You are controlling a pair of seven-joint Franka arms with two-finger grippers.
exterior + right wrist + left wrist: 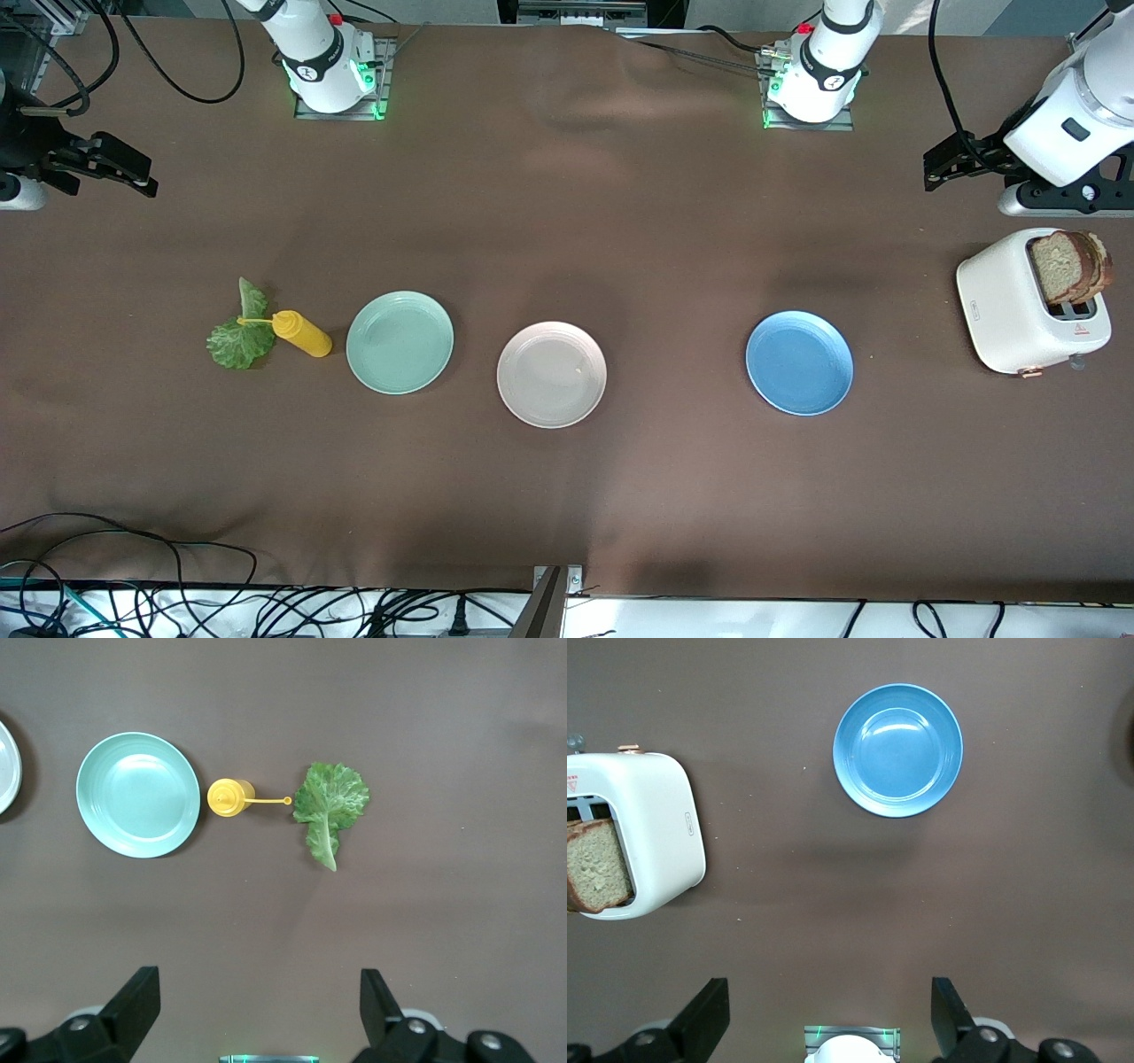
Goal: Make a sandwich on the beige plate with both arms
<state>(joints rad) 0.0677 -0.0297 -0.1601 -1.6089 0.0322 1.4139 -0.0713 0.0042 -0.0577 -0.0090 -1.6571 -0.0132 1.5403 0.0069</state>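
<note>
With the beige plate (551, 374) bare at table centre, the open, empty left gripper (941, 167) hung nearest the 2 bread slices (1067, 266) in the toaster (1028, 301), at about its 5 o'clock, while the equally open right gripper (133, 173) waited at its own end, the lettuce leaf (239, 337) at about its 5 o'clock.

My tabletop (567, 496) wears a plain brown cloth, evenly lit. At six o'clock, black cables (177, 594) tangle along a bright white strip.

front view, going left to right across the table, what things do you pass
lettuce → yellow bottle → green plate → beige plate → blue plate → toaster holding bread
</note>
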